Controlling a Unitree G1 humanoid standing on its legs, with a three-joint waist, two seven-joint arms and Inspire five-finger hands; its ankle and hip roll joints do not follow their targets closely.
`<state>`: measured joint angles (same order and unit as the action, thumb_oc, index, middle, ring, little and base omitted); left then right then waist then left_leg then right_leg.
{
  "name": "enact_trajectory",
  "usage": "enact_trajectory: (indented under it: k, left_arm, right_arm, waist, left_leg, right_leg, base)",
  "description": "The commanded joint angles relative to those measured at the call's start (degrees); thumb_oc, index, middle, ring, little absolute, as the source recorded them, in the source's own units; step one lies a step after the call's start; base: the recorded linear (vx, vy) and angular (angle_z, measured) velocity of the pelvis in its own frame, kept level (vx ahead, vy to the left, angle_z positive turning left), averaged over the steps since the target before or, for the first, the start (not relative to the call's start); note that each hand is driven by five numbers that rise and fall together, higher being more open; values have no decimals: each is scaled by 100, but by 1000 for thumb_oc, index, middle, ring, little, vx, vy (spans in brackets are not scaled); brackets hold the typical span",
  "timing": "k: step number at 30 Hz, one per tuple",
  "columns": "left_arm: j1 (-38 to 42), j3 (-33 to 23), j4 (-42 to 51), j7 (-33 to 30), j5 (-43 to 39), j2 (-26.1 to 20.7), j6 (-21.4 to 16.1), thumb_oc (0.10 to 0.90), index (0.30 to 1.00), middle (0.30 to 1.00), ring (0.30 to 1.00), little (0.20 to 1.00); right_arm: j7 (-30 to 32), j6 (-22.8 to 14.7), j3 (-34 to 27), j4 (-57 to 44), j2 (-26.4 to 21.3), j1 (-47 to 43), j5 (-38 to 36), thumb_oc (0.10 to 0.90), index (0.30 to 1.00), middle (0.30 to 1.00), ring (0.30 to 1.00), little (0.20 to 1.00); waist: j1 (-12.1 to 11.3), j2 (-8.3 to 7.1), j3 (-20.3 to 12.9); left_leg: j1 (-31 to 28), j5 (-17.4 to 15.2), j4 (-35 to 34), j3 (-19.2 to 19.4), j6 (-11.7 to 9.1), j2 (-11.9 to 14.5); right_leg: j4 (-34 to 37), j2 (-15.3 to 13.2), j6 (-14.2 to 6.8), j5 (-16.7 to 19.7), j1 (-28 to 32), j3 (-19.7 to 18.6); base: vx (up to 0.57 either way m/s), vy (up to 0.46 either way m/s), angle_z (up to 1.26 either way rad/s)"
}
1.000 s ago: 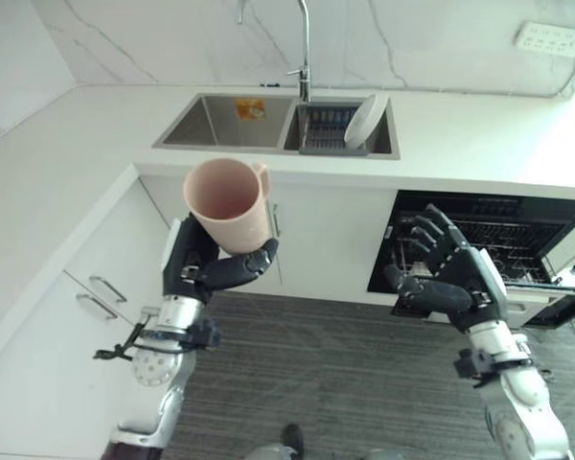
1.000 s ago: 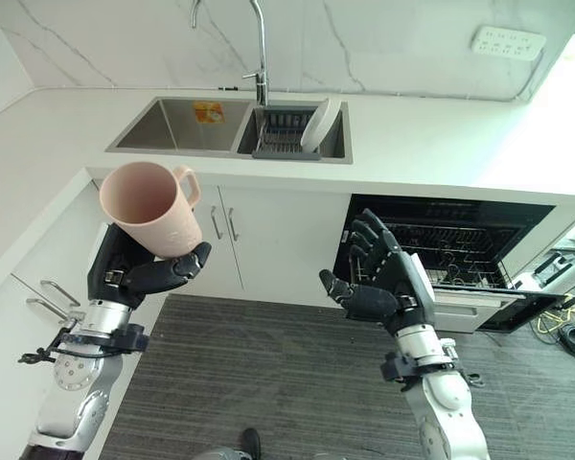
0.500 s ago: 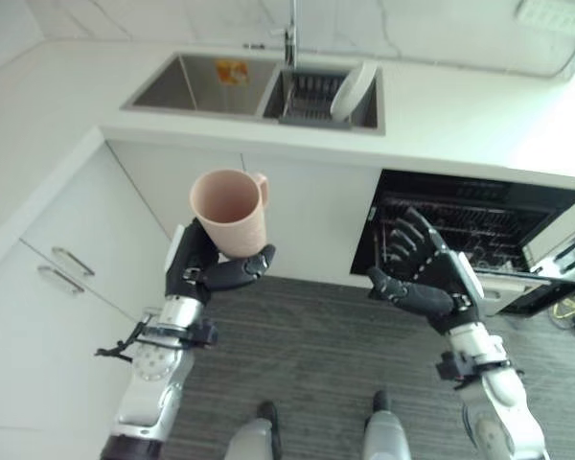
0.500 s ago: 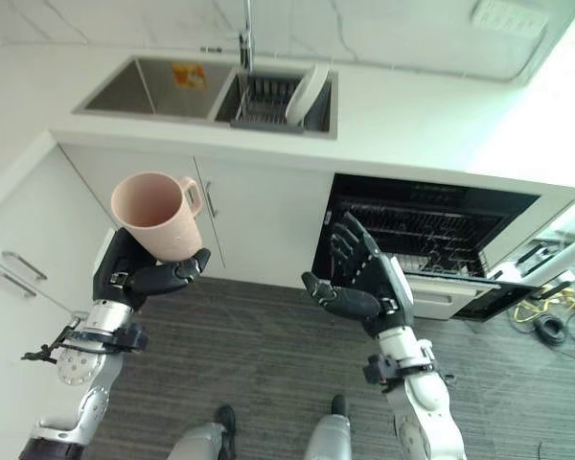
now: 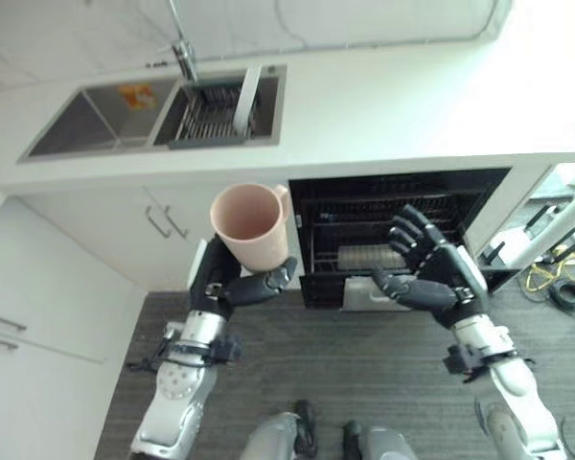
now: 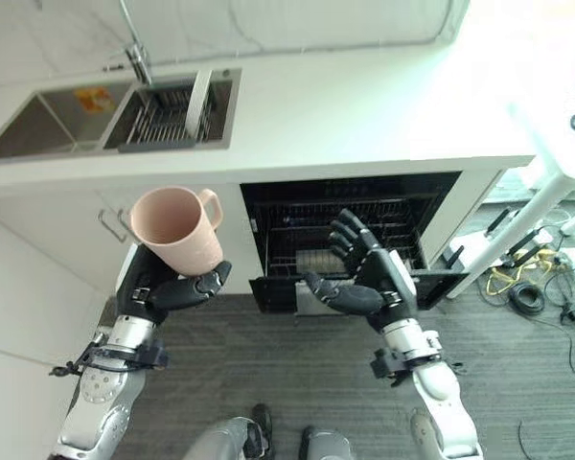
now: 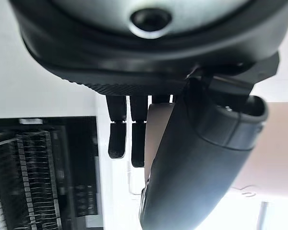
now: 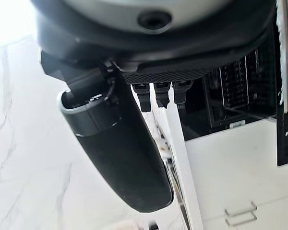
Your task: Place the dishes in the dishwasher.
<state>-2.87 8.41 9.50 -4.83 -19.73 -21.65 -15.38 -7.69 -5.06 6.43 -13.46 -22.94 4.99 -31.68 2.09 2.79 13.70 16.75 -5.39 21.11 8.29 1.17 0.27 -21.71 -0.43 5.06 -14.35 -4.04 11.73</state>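
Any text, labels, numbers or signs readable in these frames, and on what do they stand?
None can be read.
Sticker on the sink's back wall: orange-yellow, its print too blurred to read.
Pink cup in the left hand: no print visible.
Dishwasher: no label legible.

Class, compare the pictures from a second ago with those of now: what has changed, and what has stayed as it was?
The camera has swung right: the open dishwasher now lies straight ahead, between the hands, and the sink sits far left. Nothing was taken hold of or let go. The left hand still grips the pink mug, upright; the right hand stays open and holds nothing; the white plate remains in the sink rack.
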Motion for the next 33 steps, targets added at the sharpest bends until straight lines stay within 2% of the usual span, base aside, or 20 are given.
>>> enact_trajectory:
  k: [1,6,14,16,17,18,19,21,22,25,27,28,29,31,32,33]
  left_arm:
    - [598,-241,635,-173,166,-226,-609,400,300,300,300,300]
    - [651,-203,646,-144,210,-217,-556,400,300,300,300,300]
    - [599,-273,651,-13,69,-201,-473,400,300,300,300,300]
    - [616,-289,644,40,83,-244,-519,400,300,300,300,300]
    - [612,-333,657,62,128,-278,-556,400,300,300,300,300]
    - [627,-365,674,66,143,-283,-549,400,300,300,300,300]
    - [679,-418,697,83,149,-277,-502,400,300,300,300,300]
    - [748,-436,706,91,131,-294,-456,400,300,300,300,300]
    - [841,-365,738,26,179,-310,-374,400,300,300,300,300]
    - [941,-222,644,-35,281,-351,-409,400,300,300,300,300]
    - [942,-228,631,-7,293,-365,-431,400,300,300,300,300]
    - [935,-246,675,20,244,-387,-405,400,300,300,300,300]
    - [918,-272,719,18,167,-420,-381,400,300,300,300,300]
    - [783,-272,771,-127,-96,-375,-378,400,300,300,300,300]
    - [636,-255,856,-168,-165,-320,-465,400,300,300,300,300]
    - [584,-236,880,-136,-121,-313,-523,400,300,300,300,300]
  right_arm:
    - [-12,-565,-290,-498,160,-346,-163,800,900,900,900,900]
    - [-224,-552,-440,-590,197,-106,-156,800,900,900,900,900]
    - [-204,-364,-467,-628,272,-188,-100,800,900,900,900,900]
    - [-164,-355,-431,-691,319,-226,-171,800,900,900,900,900]
    - [-186,-353,-405,-699,357,-254,-193,800,900,900,900,900]
    - [-227,-341,-385,-663,382,-295,-209,800,900,900,900,900]
    - [-261,-369,-343,-595,427,-338,-133,800,900,900,900,900]
    - [-241,-379,-301,-570,431,-364,-105,800,900,900,900,900]
    - [-129,-372,-234,-610,432,-392,-146,800,900,900,900,900]
    - [-46,-311,-165,-652,462,-409,-148,800,900,900,900,900]
    - [-113,-278,-187,-711,472,-363,-177,800,900,900,900,900]
    - [-146,-272,-231,-733,442,-340,-279,800,900,900,900,900]
    - [-157,-236,-249,-750,424,-327,-316,800,900,900,900,900]
    - [-103,46,-220,-705,369,-472,-409,800,900,900,900,900]
    - [-209,41,-222,-744,363,-452,-400,800,900,900,900,900]
    - [-247,22,-250,-768,325,-394,-410,800,900,900,900,900]
  waist:
    - [-135,-164,-527]
    - [-24,-200,-728]
    - [-18,-214,-739]
    - [2,-161,-624]
    - [3,-108,-504]
    - [-17,-98,-425]
    - [-59,-162,-350]
    - [-47,-262,-324]
    - [12,-361,-330]
    - [125,-446,-335]
    - [136,-473,-336]
    - [126,-484,-355]
    - [109,-481,-387]
    - [60,-457,-509]
    - [35,-425,-566]
    - [25,-411,-581]
  left_leg:
    - [-771,-527,-392,-85,-116,-40]
    - [-942,-717,-392,-162,-97,-93]
    - [-1101,-819,-392,-171,5,-134]
    - [-1156,-776,-392,-235,24,-53]
    - [-1204,-750,-392,-306,14,52]
    - [-1234,-761,-392,-292,-3,119]
    - [-1279,-800,-392,-245,-58,155]
    - [-1323,-881,-392,-214,-72,142]
    - [-1356,-967,-392,-214,-47,123]
    - [-1480,-1146,-392,-350,-59,210]
    - [-1559,-1238,-392,-475,-78,315]
    - [-1588,-1238,-392,-606,-127,458]
    - [-1586,-1209,-392,-666,-195,547]
    - [-1721,-1128,-392,-605,-495,884]
    - [-1695,-907,-392,-432,-669,1175]
    - [-1614,-511,-392,-235,-726,1373]
  right_leg:
    - [452,-226,-1057,277,-192,-475]
    - [452,-301,-1054,243,-142,-395]
    - [452,-390,-1053,257,186,-227]
    - [452,-371,-1187,762,337,-20]
    - [452,-472,-1316,1233,274,161]
    - [452,-641,-1329,1323,157,284]
    - [452,-946,-1332,1197,-42,334]
    - [452,-1185,-1382,1059,-253,103]
    - [452,-1365,-1477,1121,-535,-328]
    - [452,-1578,-1604,1513,-955,-1005]
    - [452,-1669,-1646,1579,-1032,-1118]
    - [452,-1606,-1676,1408,-975,-1126]
    - [452,-1543,-1700,1240,-923,-1064]
    - [452,-1334,-1536,960,-867,-646]
    - [452,-1194,-1388,858,-794,-396]
    - [452,-1127,-1329,786,-713,-268]
  base:
    - [79,49,-42]
    - [79,45,8]
    - [77,86,5]
    - [64,41,-4]
    - [22,-28,-7]
    - [27,-154,-11]
    - [27,-234,-24]
    - [80,-344,-40]
    - [115,-380,-24]
    - [187,-510,31]
    - [197,-592,41]
    - [220,-735,44]
    - [241,-900,57]
    - [172,-810,39]
    - [101,-618,-2]
    - [90,-721,-15]
